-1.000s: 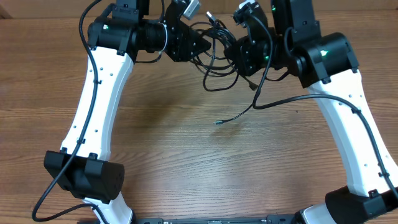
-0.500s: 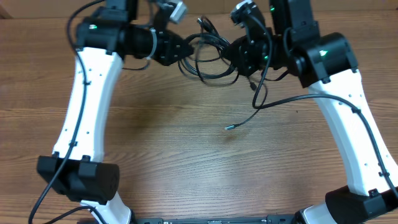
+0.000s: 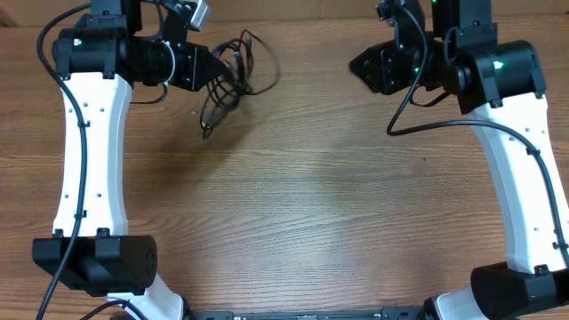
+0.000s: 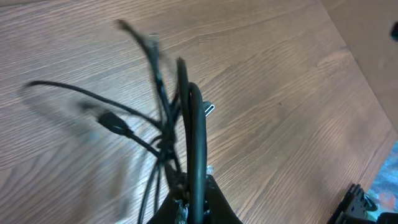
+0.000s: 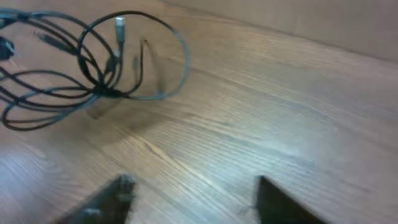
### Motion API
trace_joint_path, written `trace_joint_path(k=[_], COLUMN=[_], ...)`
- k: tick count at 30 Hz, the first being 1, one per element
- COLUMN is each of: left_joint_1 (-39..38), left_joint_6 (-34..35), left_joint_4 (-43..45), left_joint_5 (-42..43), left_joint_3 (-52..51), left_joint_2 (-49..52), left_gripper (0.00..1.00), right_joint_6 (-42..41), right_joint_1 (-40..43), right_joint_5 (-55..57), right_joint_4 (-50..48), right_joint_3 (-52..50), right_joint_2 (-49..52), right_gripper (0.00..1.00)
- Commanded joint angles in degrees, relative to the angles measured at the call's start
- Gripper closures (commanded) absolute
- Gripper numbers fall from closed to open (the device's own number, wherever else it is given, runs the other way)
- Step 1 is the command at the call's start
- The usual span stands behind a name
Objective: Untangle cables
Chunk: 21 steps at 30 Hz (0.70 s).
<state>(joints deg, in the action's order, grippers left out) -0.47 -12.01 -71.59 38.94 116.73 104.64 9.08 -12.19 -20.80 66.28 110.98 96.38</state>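
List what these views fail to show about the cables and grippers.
- Left wrist view: the cables are motion-blurred; cord count and plugs unreadable.
- Left wrist view: the left gripper is cut by the bottom edge; which cords it pinches is hidden.
- Overhead: the cables are too small to trace.
- Right wrist view: the left edge crops the cables; the right gripper shows only blurred fingers.

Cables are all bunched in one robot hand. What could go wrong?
The cables are one tangle pinched in the left gripper, so pulling may tighten it. The right gripper is open and empty, far off, so nothing holds the other side. Loose plug ends could snag.
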Motion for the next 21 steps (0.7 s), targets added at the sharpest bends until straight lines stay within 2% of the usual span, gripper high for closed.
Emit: trace_joint_path(k=[1, 6, 10, 13, 16, 21], left_joint_1=[-1.2, -1.0, -1.1, -1.6, -2.0, -2.2], left_joint_6=[1.4, 5.4, 13.0, 15.7, 18.8, 20.3], left_joint_4=[0.2, 1.8, 5.7, 5.7, 5.7, 5.7], left_joint_5=[2.8, 15.2, 26.0, 26.4, 27.8, 32.2], left_joint_3=[0.6, 0.8, 0.8, 0.8, 0.8, 0.8], left_joint_2=[-2.7, -3.5, -3.5, -3.5, -3.5, -3.5], left_gripper=[0.96, 0.96, 0.96, 0.96, 0.96, 0.96], right_joint_6=[0.3, 0.3, 0.4, 3.0, 7.0, 7.5], right_joint_1=[-0.4, -0.4, -1.0, -2.8, -5.1, -6.6], right_joint_5=[0.3, 2.4, -1.0, -5.8, -4.2, -1.8], right_joint_4=[0.2, 0.5, 0.8, 0.8, 0.2, -1.6], right_joint_3=[0.4, 0.4, 0.4, 0.4, 0.4, 0.4], right_joint_2=[-1.3, -1.2, -1.1, -0.9, -0.7, 1.1], right_gripper=[0.28, 0.28, 0.27, 0.28, 0.28, 0.28])
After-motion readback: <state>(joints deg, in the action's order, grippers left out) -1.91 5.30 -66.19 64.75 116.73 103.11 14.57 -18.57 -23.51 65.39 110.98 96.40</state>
